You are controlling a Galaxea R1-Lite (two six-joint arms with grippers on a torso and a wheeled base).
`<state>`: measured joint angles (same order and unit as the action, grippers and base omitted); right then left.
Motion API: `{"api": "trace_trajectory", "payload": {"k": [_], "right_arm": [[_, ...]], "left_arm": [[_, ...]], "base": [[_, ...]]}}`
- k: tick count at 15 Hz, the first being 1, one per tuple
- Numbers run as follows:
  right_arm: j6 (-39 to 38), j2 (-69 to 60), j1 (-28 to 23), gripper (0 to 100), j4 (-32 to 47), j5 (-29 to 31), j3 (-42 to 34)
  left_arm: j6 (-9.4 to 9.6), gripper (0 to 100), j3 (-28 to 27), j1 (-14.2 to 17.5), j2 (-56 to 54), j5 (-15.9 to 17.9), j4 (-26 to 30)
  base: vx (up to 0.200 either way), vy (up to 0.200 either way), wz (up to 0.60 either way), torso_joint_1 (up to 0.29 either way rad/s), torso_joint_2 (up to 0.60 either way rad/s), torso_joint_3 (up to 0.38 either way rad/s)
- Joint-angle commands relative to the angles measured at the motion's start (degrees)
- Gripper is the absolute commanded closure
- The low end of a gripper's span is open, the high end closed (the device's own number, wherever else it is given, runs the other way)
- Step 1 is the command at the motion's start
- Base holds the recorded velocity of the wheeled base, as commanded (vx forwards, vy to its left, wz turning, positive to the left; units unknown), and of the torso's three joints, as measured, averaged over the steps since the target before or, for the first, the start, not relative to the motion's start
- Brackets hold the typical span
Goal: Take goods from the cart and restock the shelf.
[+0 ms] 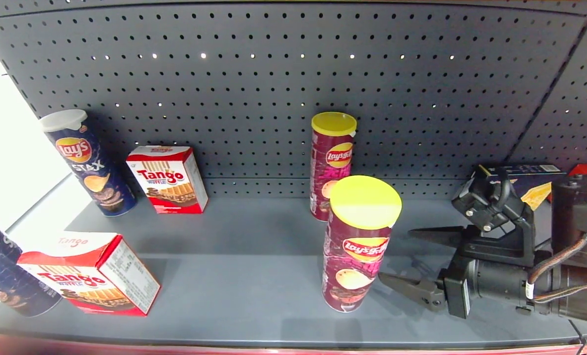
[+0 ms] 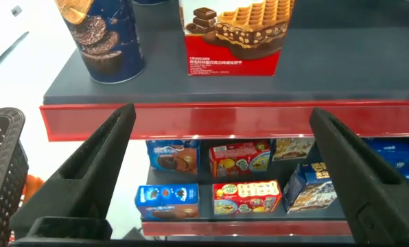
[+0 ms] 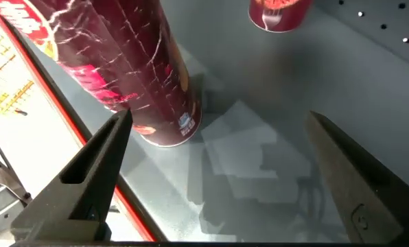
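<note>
On the grey shelf [image 1: 254,276] a maroon chips can [image 1: 360,244] with a yellow lid stands upright near the front. My right gripper [image 1: 397,255] is open just to its right, level with the can's lower half, and nothing is between the fingers. In the right wrist view that can [image 3: 129,62] stands beside one finger, clear of my right gripper [image 3: 219,120]. A second maroon can [image 1: 331,162] stands behind it by the pegboard. My left gripper [image 2: 221,113] is open and empty in front of the shelf's red edge [image 2: 232,118], below a blue can [image 2: 105,38] and a wafer box [image 2: 235,34].
At the back left stand a blue chips can [image 1: 88,162] and a wafer box [image 1: 167,178]. Another wafer box [image 1: 93,273] and a blue can [image 1: 2,276] sit at the front left. A dark box [image 1: 530,180] lies at the back right. A black basket [image 2: 2,158] and lower shelf boxes [image 2: 246,195] lie beneath.
</note>
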<state>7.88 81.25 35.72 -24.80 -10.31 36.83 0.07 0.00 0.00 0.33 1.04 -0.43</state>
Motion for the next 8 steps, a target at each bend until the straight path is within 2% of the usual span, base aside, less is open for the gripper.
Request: {"api": "trace_trajectory", "payload": {"k": [1,8], "right_arm": [[0.04,1.28,-0.03,0,-0.08,-0.06,0.35],[0.12,1.63,-0.21,0,-0.08,-0.06,-0.09]], "left_arm": [[0.01,0,0.0,0.0,0.2,0.02,-0.01],[-0.07,0,0.0,0.0,0.2,0.02,-0.01]], "base": [[0.0,0.0,0.0,0.0,0.0,0.0],[0.0,0.0,0.0,0.0,0.0,0.0]]}}
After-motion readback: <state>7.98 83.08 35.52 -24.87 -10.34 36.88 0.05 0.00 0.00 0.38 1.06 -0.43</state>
